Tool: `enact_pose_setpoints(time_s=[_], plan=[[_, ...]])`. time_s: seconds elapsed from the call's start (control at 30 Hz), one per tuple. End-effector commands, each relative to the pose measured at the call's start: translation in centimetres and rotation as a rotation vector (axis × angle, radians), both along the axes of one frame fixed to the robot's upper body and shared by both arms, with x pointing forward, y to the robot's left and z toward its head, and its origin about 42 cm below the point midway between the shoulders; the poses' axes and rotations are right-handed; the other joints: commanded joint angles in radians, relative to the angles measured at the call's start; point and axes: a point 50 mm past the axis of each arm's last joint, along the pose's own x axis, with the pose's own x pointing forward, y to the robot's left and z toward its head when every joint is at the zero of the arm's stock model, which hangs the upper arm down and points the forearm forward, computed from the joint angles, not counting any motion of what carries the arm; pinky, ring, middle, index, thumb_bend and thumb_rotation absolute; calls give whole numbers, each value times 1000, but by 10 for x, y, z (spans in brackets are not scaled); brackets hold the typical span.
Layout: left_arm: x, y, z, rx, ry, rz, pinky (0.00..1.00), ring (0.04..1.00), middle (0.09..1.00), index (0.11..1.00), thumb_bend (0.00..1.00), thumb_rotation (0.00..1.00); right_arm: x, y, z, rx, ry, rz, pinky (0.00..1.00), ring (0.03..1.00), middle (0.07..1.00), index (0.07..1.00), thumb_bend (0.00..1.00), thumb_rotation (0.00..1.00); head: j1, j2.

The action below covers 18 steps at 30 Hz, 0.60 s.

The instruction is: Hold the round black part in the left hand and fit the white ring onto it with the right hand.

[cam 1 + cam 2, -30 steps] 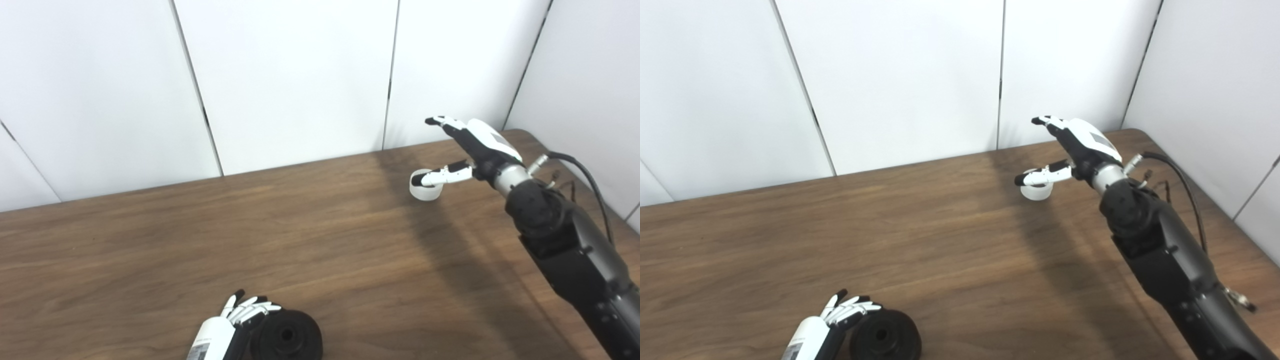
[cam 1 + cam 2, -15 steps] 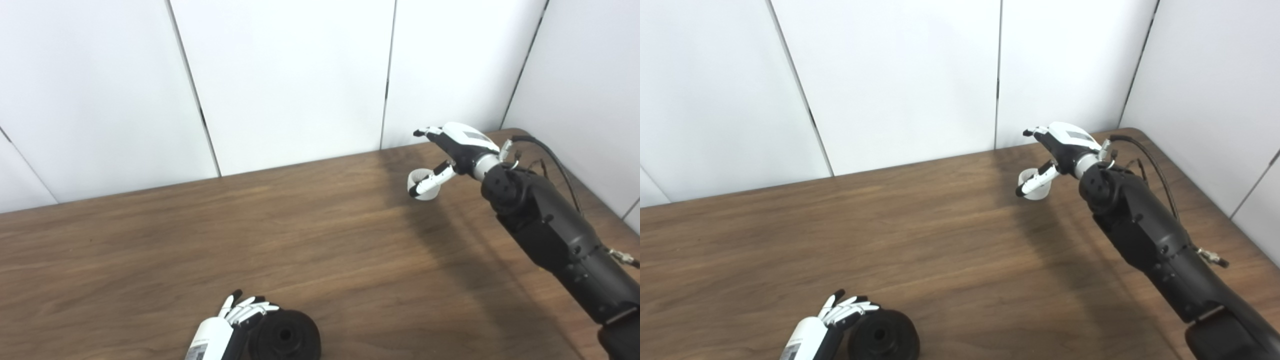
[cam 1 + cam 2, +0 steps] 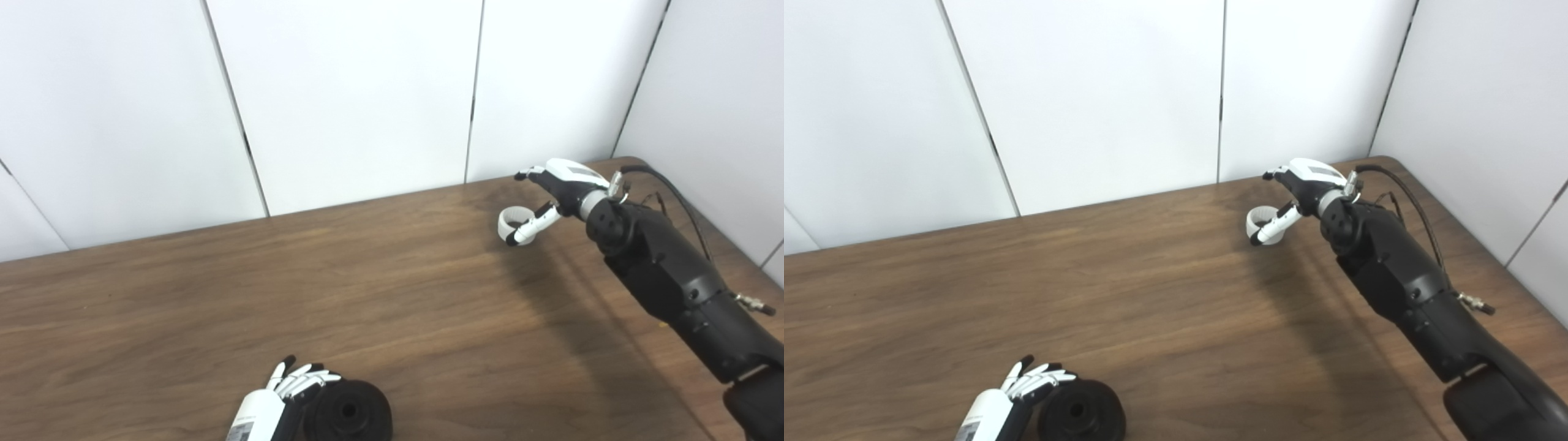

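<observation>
Lying between the spread thumb and fingers of the right hand (image 3: 554, 187), the white ring (image 3: 513, 220) rests unheld.

Right hand (image 3: 560, 184) over white ring (image 3: 513, 220); left hand (image 3: 288, 392) beside round black part (image 3: 348, 416).

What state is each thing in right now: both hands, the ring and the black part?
white ring: on the table, far right, not lifted.
right hand: open, over the ring, thumb across its near side, no grip closed yet.
round black part: lying on the table at the near edge, centre hole up.
left hand: fingers curled against the part's left side; a firm hold cannot be confirmed.
</observation>
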Motion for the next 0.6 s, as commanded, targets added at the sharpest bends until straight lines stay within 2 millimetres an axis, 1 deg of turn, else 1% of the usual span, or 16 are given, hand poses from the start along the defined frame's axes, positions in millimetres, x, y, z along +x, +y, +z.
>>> enact_pose_setpoints(time_s=[0.0, 0.2, 0.4, 0.57], plan=[[-27, 16, -42, 107, 185, 52, 1000, 870, 782, 484, 524, 54, 14, -3, 35, -27, -108, -20, 973, 999, 966, 883, 988, 382, -1, 1], [-29, 19, -41, 111, 182, 55, 998, 869, 780, 484, 524, 54, 18, -2, 25, -35, -80, -43, 943, 995, 953, 851, 986, 399, -2, 12], [-30, 17, -41, 104, 179, 56, 1000, 874, 781, 484, 524, 54, 20, -2, 17, -46, -57, -44, 947, 993, 953, 823, 976, 398, 9, 14], [-30, 16, -40, 93, 160, 52, 1000, 871, 775, 484, 523, 56, 20, -2, 8, -36, -49, -36, 960, 1000, 953, 820, 947, 339, 16, 15]])
